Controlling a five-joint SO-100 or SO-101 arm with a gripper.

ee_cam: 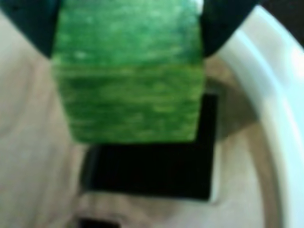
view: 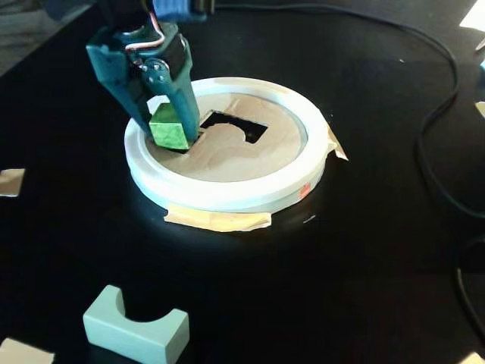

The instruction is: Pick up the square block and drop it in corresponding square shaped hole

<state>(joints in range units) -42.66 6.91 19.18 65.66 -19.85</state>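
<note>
Wrist view shows the green square block (ee_cam: 128, 76) filling the upper middle, pinched between the two dark fingers (ee_cam: 33, 23) of the gripper (ee_cam: 128, 19), one at each upper corner. Directly below the block lies a black square hole (ee_cam: 152, 173) cut into a tan cardboard panel (ee_cam: 33, 156); the block's lower edge overlaps the hole's far side, and its right edge sits just inside the hole's right edge. A white rim (ee_cam: 280, 109) curves down the right side. At the bottom edge, a sliver of a second dark opening (ee_cam: 97, 223) shows. The picture is blurred, so finer detail is lost.

Fixed view shows the teal gripper (view: 170, 129) coming down from the upper left, closed on the green block (view: 168, 126) over the left part of a white ring (view: 227, 193) that frames the cardboard panel (view: 250, 155). The block's underside is at the panel's surface; whether it has entered the hole cannot be told. To its right, a shaped cutout (view: 235, 125) shows black. Tan tape (view: 220, 220) holds the ring to the black table (view: 364, 265) at the near side. A pale green arch-shaped block (view: 135, 327) rests on the table near the lower left, well apart from the ring. A black cable (view: 439, 114) runs along the right.
</note>
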